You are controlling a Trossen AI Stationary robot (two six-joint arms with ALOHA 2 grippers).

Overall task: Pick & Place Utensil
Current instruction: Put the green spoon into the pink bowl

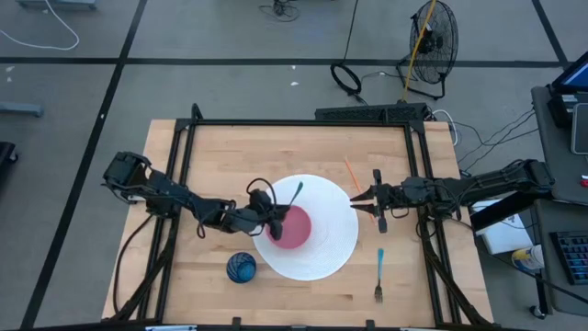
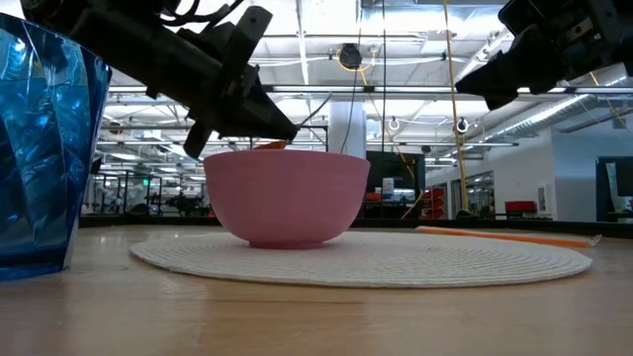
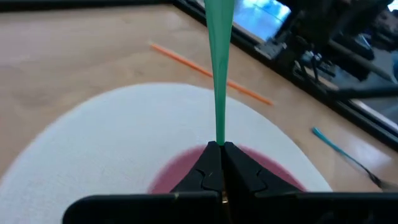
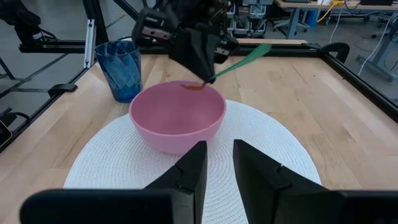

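Note:
A pink bowl (image 1: 296, 230) (image 4: 177, 115) stands on a round white placemat (image 1: 322, 253). My left gripper (image 1: 278, 214) (image 3: 221, 147) reaches in from the table's left. It hangs over the bowl's left rim, shut on a green utensil (image 1: 297, 193) (image 4: 244, 61). The utensil's green handle sticks out past the fingertips, up and toward the far side. A thin orange-brown end (image 4: 194, 86) shows just over the bowl's rim. My right gripper (image 1: 355, 200) (image 4: 216, 163) waits at the placemat's right edge, open, with nothing between its fingers. My left gripper pinches the green utensil between its two fingertips, at the lower part of the handle (image 3: 219, 135). The fingers come from the table's left, slanting slightly down. The handle runs on past the tips, and the utensil is lifted, its lower end over the bowl.
A blue cup (image 1: 242, 268) (image 4: 119, 68) stands near the front, left of the placemat. A fork with a blue handle (image 1: 379, 274) lies at the front right. An orange stick (image 1: 352, 172) (image 3: 208, 71) lies by the placemat's far right edge. A black frame borders the table.

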